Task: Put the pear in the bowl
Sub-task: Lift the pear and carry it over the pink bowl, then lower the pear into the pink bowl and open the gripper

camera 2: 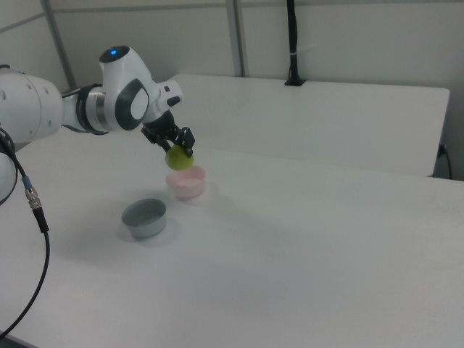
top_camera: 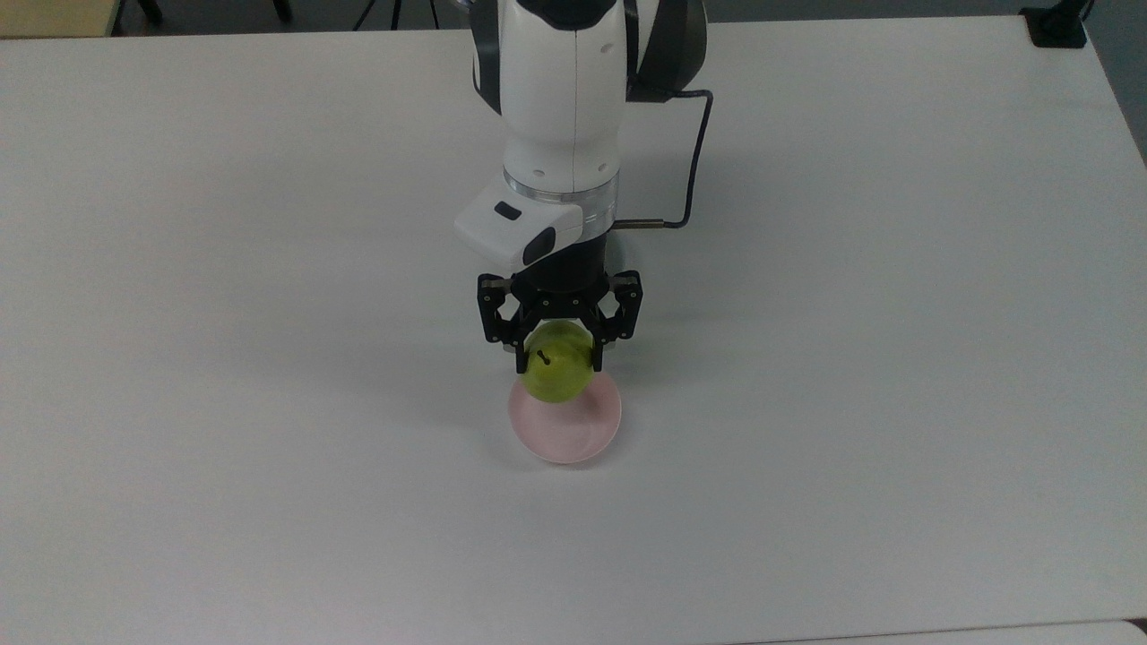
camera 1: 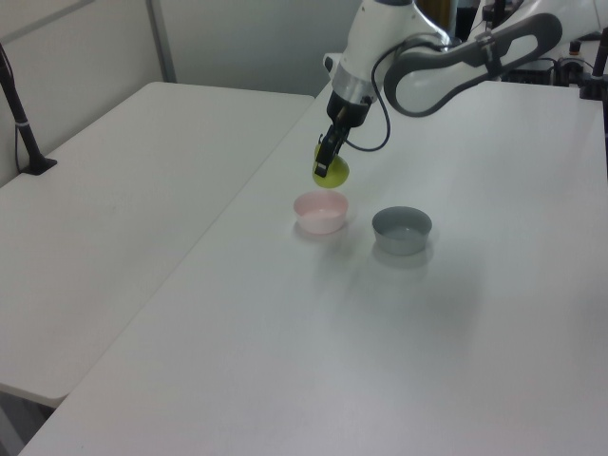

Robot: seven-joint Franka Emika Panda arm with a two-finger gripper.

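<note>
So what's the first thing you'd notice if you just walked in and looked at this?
Your eye goes to the bright yellow-green pear, pinched in the black gripper of the big white robot arm. It hangs in the air just above the little pink bowl in the middle of the white table. A grey-blue bowl sits beside the pink one, on the left view's right.

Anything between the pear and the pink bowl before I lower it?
Nothing visible. The tool holds the pear in the air just above the pink bowl, whose inside looks empty. The grey-blue bowl sits beside it, apart.
</note>
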